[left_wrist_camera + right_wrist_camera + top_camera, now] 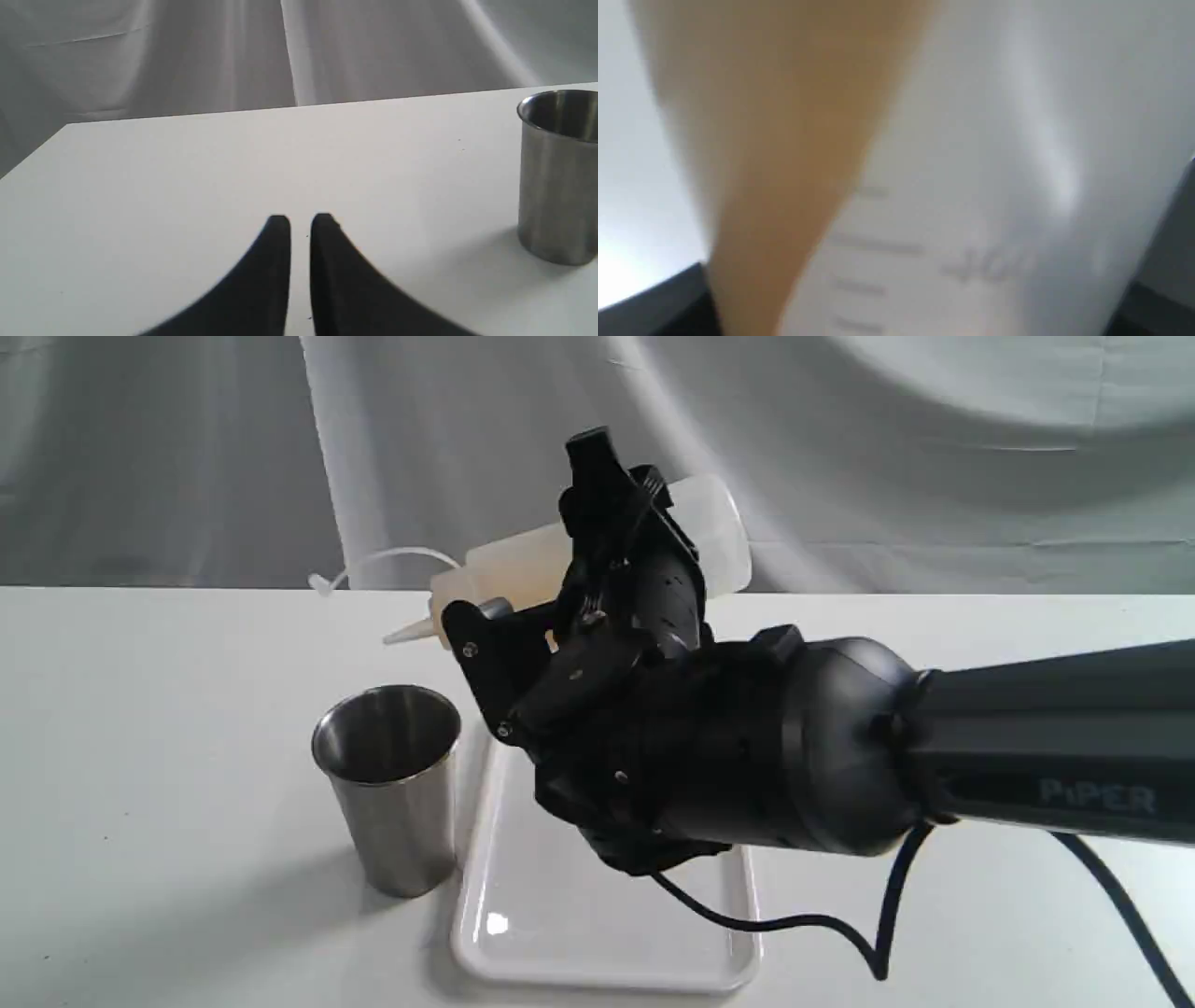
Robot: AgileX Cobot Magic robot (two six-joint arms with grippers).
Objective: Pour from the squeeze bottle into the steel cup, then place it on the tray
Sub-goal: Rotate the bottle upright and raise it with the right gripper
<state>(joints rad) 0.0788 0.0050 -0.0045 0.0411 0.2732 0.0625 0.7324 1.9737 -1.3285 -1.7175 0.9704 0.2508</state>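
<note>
- Bottle (pixel 509 569): pinched round its middle by the right claw (pixel 616 523), held off the table (pixel 140 756), tipped almost level, nozzle (pixel 406 635) aimed slightly downward on the cup's side
- Liquid (pixel 784 140): amber, lying at a slant inside, seen close in the right wrist view
- Cup (pixel 392 784): upright on the table, just beside the tray's left rim and lower than the nozzle; no stream visible
- Tray (pixel 597 933): flat on the table, partly hidden by the right arm
- Left claw (pixel 300 224): fingers almost pressed together, holding nothing, well above the table, apart from the cup
- Strap (pixel 392 558): loops loose above the nozzle
- Risk: I cannot tell whether the nozzle is over the cup's mouth or behind it; if behind, the pour lands on the table
- Risk: a hard squeeze could jet past the far rim, and a smooth bottle tipped this far could twist in the grip
- Risk: the cup stands close to the tray, so a low swing to set the bottle down could knock it
</note>
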